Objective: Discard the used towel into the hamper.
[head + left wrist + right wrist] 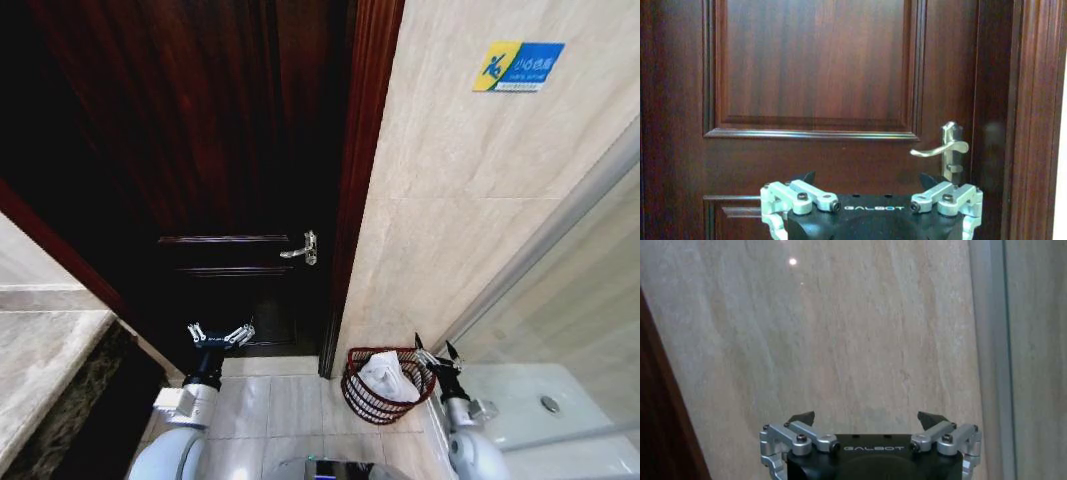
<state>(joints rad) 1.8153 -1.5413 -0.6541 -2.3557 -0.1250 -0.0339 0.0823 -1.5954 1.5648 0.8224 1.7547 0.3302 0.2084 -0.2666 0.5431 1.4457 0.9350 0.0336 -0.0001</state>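
Note:
The hamper (352, 392), a small round dark red-brown openwork basket, stands on the tiled floor at the foot of the beige wall. A crumpled white towel (388, 378) lies inside it. My right gripper (438, 352) is raised just right of the hamper's rim, open and empty; in the right wrist view the right gripper (867, 416) faces the beige wall. My left gripper (220, 335) is held up in front of the dark wooden door, open and empty. In the left wrist view the left gripper (867, 177) points at the door panel.
A dark wooden door (200, 150) with a silver lever handle (303, 249) fills the back. A glass shower partition (560, 330) runs along the right. A stone counter (45, 370) edges the left. Pale floor tiles (280, 405) lie between.

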